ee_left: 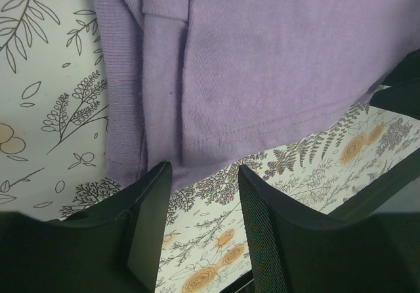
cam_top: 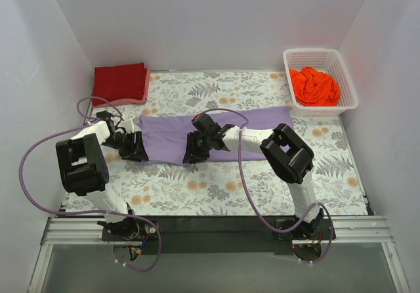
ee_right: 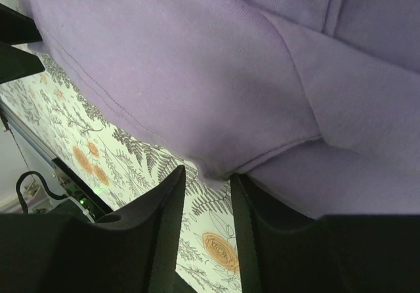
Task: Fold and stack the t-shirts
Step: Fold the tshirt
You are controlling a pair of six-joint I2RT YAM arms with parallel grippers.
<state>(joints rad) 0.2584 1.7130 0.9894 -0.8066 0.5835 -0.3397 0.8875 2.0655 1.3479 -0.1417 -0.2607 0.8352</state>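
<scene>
t-shirts: 3 | lavender t-shirt [cam_top: 216, 130] x1, flat strip mid-table | dark red t-shirt [cam_top: 119, 81] x1, folded, far-left corner | orange t-shirt [cam_top: 315, 87] x1, bunched in basket [cam_top: 350, 89], far right | left gripper [ee_left: 202, 168], right gripper [ee_right: 207, 172]: half-open at lavender's near hem, nothing pinched | floral table cloth [cam_top: 216, 188] beneath

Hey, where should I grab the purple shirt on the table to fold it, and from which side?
I'd pinch the lavender t-shirt at its near stitched edge, coming from the robot's side. It lies flat as a long band on the table cloth, with that edge free. The left gripper and right gripper sit there, jaws apart.
</scene>
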